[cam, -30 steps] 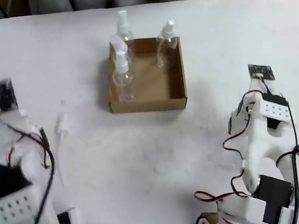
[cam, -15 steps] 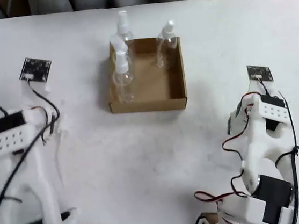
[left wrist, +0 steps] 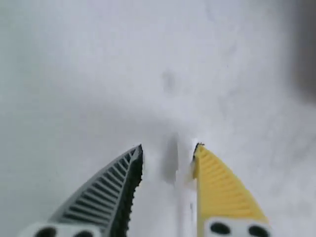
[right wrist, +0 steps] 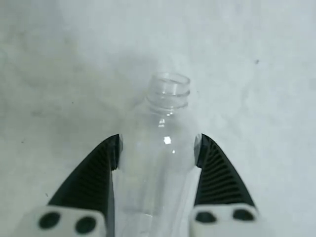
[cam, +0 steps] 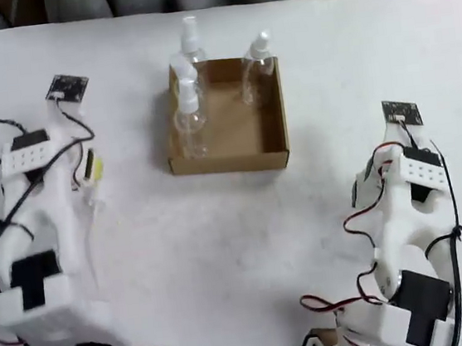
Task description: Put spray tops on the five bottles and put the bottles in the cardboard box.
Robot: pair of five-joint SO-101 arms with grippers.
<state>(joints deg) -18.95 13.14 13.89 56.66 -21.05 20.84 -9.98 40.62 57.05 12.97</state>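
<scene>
The cardboard box (cam: pixel 265 140) stands at the table's middle back, and several clear bottles with white spray tops (cam: pixel 189 115) stand in it or at its back left corner. A loose white spray top (cam: pixel 93 191) lies on the table left of the box. My left gripper (left wrist: pixel 168 150) hangs over it, open, with the spray top (left wrist: pixel 178 165) between the grey and yellow fingers (cam: pixel 93 166). At the right, my right gripper (right wrist: pixel 158 143) is shut on a clear bottle (right wrist: pixel 165 113) whose neck is bare.
Black square tags on wires sit near each arm, one at the left (cam: pixel 68 87) and one at the right (cam: pixel 402 111). Bare white table (cam: pixel 238 239) spreads between the arms in front of the box.
My left arm has swung from the front left edge out toward the box's left side, ending over the loose spray top. The right arm and the bottles have not moved.
</scene>
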